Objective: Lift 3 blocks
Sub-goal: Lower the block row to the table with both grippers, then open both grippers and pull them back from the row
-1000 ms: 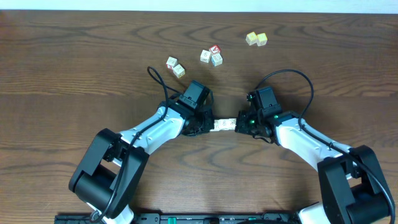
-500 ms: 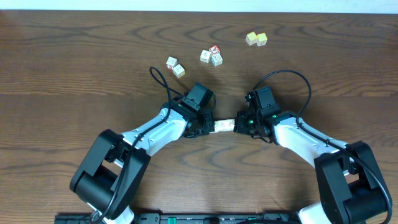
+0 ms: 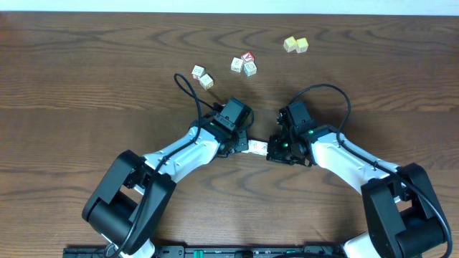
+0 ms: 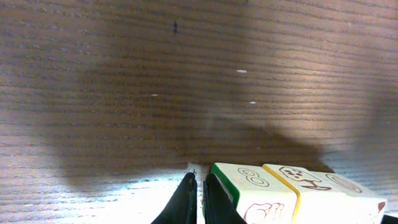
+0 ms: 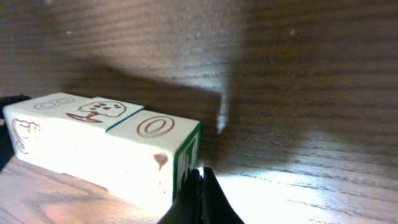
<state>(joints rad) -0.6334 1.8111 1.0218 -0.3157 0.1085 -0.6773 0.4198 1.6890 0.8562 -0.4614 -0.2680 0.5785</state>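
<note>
Row of three cream-white wooden letter cubes (image 3: 257, 147) blocked L/R by left gripper (image 3: 244, 145) & right gripper (image 3: 270, 148); open dark wood tabletop (image 3: 72, 86) beyond, till scattered small cubes (image 3: 244, 65).

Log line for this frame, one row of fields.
blocks: three in one row, end to end | left end effector: shut, against one end | right end effector: shut, against other end | other cubes: untouched

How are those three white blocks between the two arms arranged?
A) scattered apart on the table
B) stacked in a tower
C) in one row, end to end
C: the blocks sit side by side in a single row, with the shut left gripper at one end and the shut right gripper at the other.
</note>
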